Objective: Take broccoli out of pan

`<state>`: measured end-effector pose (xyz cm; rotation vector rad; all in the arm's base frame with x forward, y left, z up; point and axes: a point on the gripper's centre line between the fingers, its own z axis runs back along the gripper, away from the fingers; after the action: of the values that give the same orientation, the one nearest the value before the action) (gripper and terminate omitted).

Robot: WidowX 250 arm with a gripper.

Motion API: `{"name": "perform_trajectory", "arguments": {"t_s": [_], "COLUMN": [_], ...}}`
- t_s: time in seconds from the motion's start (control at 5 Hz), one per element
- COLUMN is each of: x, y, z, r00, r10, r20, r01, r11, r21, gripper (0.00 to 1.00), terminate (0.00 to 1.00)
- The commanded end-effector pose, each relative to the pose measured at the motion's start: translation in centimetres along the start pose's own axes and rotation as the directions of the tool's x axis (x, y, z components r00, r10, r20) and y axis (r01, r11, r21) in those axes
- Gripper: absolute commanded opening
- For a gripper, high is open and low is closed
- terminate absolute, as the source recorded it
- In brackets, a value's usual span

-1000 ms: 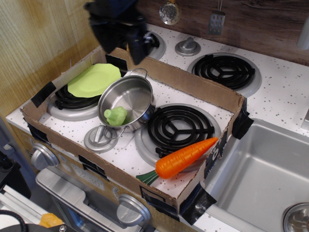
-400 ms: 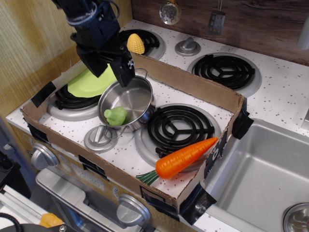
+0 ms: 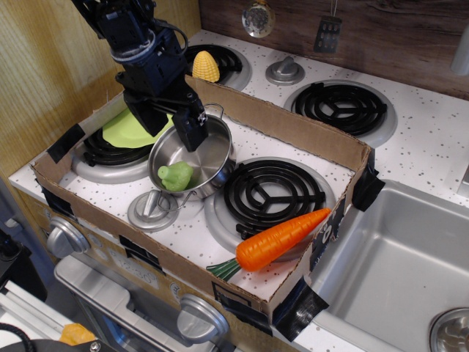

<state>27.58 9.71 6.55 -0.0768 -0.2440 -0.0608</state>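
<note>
The broccoli (image 3: 176,176) is a small lumpy light-green floret lying inside the pan (image 3: 212,158), at its front left. The pan is a shiny steel pot with wire loop handles, tilted toward the front left, inside a cardboard box on the stove. My gripper (image 3: 167,126) is black, open and empty. It hangs over the pan's back left rim, just above and behind the broccoli, with one finger over the pan and the other toward the plate.
A lime-green plate (image 3: 121,126) lies on the left burner, partly hidden by the arm. A small grey stove knob lies in front of the pan. A carrot (image 3: 282,238) lies at the box's front right. A corn cob (image 3: 206,67) sits behind the cardboard wall (image 3: 293,128). A sink (image 3: 399,271) is at the right.
My gripper has come down and forward from above the box's back wall to just over the pan's rim. The pan and broccoli have not moved.
</note>
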Motion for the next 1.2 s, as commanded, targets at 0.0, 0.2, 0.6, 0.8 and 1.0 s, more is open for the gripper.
{"name": "perform_trajectory", "arguments": {"t_s": [0.0,0.2,0.6,0.8,1.0], "x": [-1.3,-1.7,-1.1,-0.9,-1.2], "y": [-0.5,-0.8,0.3,1.0,1.6], "z": [-0.4,-1.0,-1.6,-1.8,-1.9], "r00": [1.0,0.999,1.0,1.0,1.0], "r10": [0.029,0.033,-0.006,-0.015,-0.014], "r20": [0.008,0.01,-0.001,-0.003,-0.003], "r01": [-0.029,-0.033,0.006,0.016,0.014], "r11": [0.999,0.999,1.0,1.0,1.0], "r21": [0.028,0.024,0.015,0.007,0.007], "gripper": [1.0,1.0,1.0,1.0,1.0], "terminate": [0.0,0.0,0.0,0.0,0.0]}}
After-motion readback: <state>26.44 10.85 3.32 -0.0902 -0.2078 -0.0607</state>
